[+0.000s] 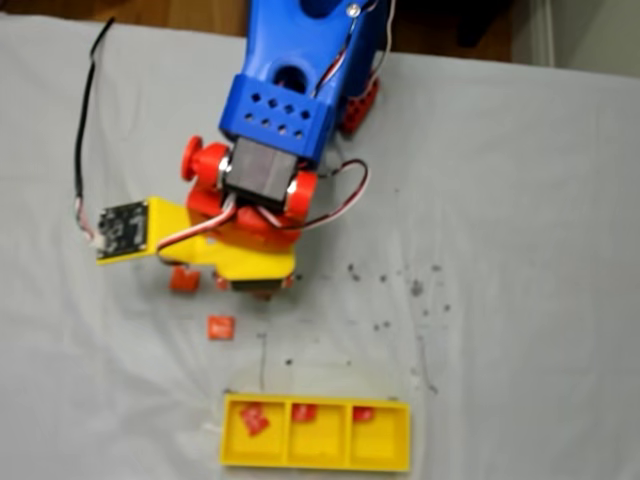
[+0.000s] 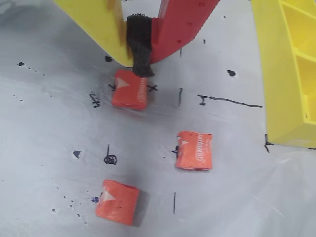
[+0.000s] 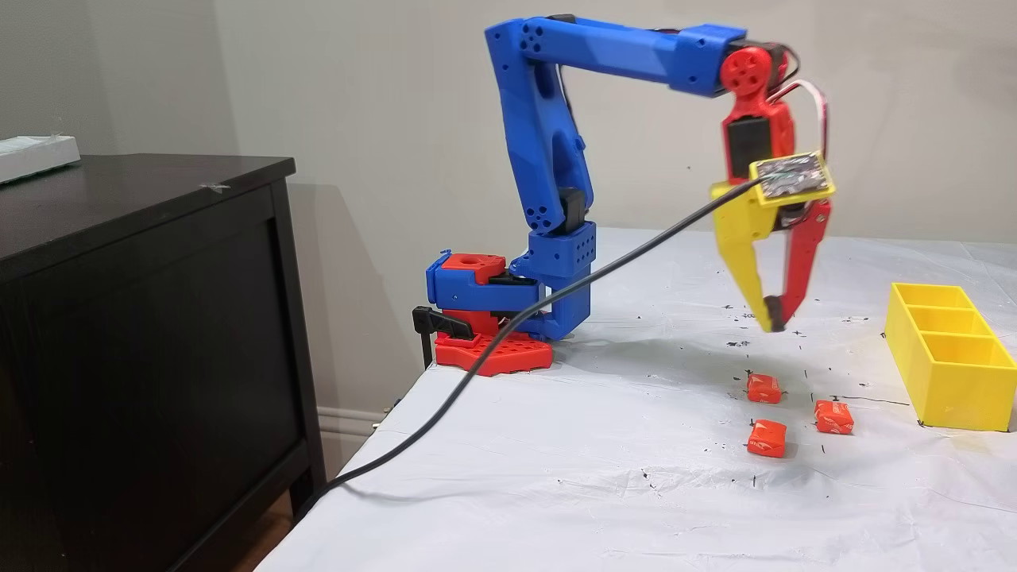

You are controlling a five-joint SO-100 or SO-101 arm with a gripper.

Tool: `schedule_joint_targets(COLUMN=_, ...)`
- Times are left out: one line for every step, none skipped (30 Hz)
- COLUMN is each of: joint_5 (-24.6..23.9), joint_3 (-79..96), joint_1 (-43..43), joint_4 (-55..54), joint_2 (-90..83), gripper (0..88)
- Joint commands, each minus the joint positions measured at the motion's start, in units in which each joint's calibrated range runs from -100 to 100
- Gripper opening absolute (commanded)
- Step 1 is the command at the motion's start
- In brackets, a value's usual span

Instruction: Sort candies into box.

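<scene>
Yellow plastic, the box [image 1: 315, 462] in a fixed view holds a red candy in each of three square compartments. Wrist view: the gripper [image 2: 140, 66], fingertips together and empty, hovers over three crinkly orange candies [image 2: 196, 150]; their white print is unreadable.

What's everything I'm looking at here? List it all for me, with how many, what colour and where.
Loose candies: three, orange-red, on the white sheet near the claw.
Candies in the tray: at least one per compartment, red-orange; exact count unclear.
Tray: one, bright yellow, three compartments in a row, at the table edge.
Table cover: one, white with black pen marks.
Cabinet: one, dark, beside the table.
White object: one, on the cabinet.
Cable: one, black, running off the table.
Arm: one, blue with red joints.
Claw: one, yellow and red fingers, tips together, raised above the candies.
</scene>
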Motion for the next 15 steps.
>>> schedule_joint_targets(joint_5=0.7, joint_3=2.8, joint_1=0.4, joint_4=-1.2, joint_2=-4.8, gripper=13.9)
schedule_joint_targets(joint_5=0.8, joint_3=3.3, joint_1=0.5, joint_4=-1.4, joint_2=-4.7, gripper=14.9)
schedule_joint_targets(joint_5=0.9, joint_3=3.8, joint_1=0.5, joint_4=-1.6, joint_2=-4.6, gripper=16.4)
schedule_joint_targets(joint_5=1.0, joint_3=4.1, joint_1=0.5, joint_4=-1.8, joint_2=-4.5, gripper=18.5)
schedule_joint_targets(joint_5=1.0, joint_3=4.4, joint_1=0.5, joint_4=-2.0, joint_2=-4.5, gripper=19.6)
schedule_joint_targets(joint_5=1.1, joint_3=4.7, joint_1=0.6, joint_4=-2.4, joint_2=-4.2, gripper=21.1)
schedule_joint_targets(joint_5=1.2, joint_3=4.9, joint_1=0.6, joint_4=-2.6, joint_2=-4.0, gripper=24.7)
schedule_joint_targets(joint_5=1.3, joint_3=5.0, joint_1=0.7, joint_4=-2.8, joint_2=-3.4, gripper=25.7)
schedule_joint_targets(joint_5=1.4, joint_3=5.0, joint_1=0.7, joint_4=-3.0, joint_2=-2.9, gripper=26.0)
schedule_joint_targets(joint_5=1.4, joint_3=5.0, joint_1=0.7, joint_4=-3.2, joint_2=-2.4, gripper=27.1)
schedule_joint_targets(joint_5=1.5, joint_3=5.0, joint_1=0.8, joint_4=-3.3, joint_2=-1.9, gripper=27.5)
schedule_joint_targets(joint_5=1.5, joint_3=4.9, joint_1=0.8, joint_4=-3.6, joint_2=-1.5, gripper=27.8)
schedule_joint_targets(joint_5=1.6, joint_3=4.9, joint_1=0.9, joint_4=-3.9, joint_2=-1.1, gripper=27.9)
schedule_joint_targets(joint_5=1.7, joint_3=4.9, joint_1=0.9, joint_4=-4.2, joint_2=-0.6, gripper=27.9)
schedule_joint_targets(joint_5=1.9, joint_3=4.9, joint_1=1.1, joint_4=-4.6, joint_2=0.2, gripper=27.5)
